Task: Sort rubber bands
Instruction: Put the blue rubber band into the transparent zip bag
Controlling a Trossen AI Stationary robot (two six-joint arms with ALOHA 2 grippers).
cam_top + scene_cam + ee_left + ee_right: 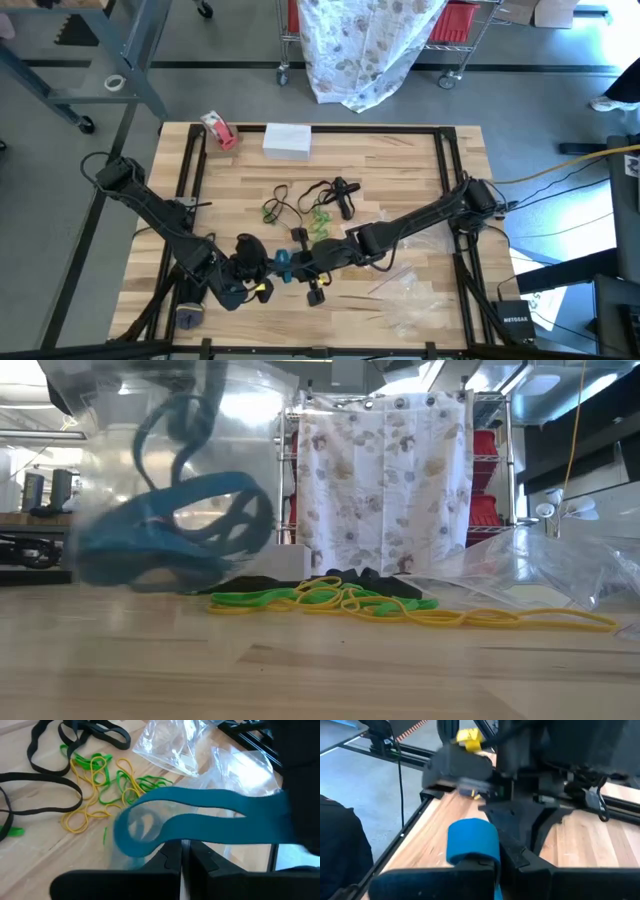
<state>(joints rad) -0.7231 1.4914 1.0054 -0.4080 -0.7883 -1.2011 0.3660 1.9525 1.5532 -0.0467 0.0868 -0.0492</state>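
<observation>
A wide blue rubber band (283,262) (210,817) is held slack in my right gripper near the table's near edge. My left gripper (250,268) (184,851) is shut. It holds up a clear bag (170,470) with blue bands (190,530) inside. My right gripper (300,262) (475,865) faces it, shut on the blue band (472,842). Black, green and yellow bands (300,205) (100,785) (350,600) lie loose on the wood mid-table. My left gripper is shut on a thin, pale edge (183,870), which seems to be the clear bag's; the fingers hide most of the contact. The bag hangs lifted, with blue bands inside. My right gripper pinches the blue band's looped end (470,852) between its two fingers, coming level from the table's right. The band is lifted off the wood and runs toward the left gripper.
More clear plastic bags (410,300) (175,745) lie on the table's near right. A red-and-white tape roll (218,130) and a white box (287,140) sit at the far edge. Black frame rails (190,180) run along both sides.
</observation>
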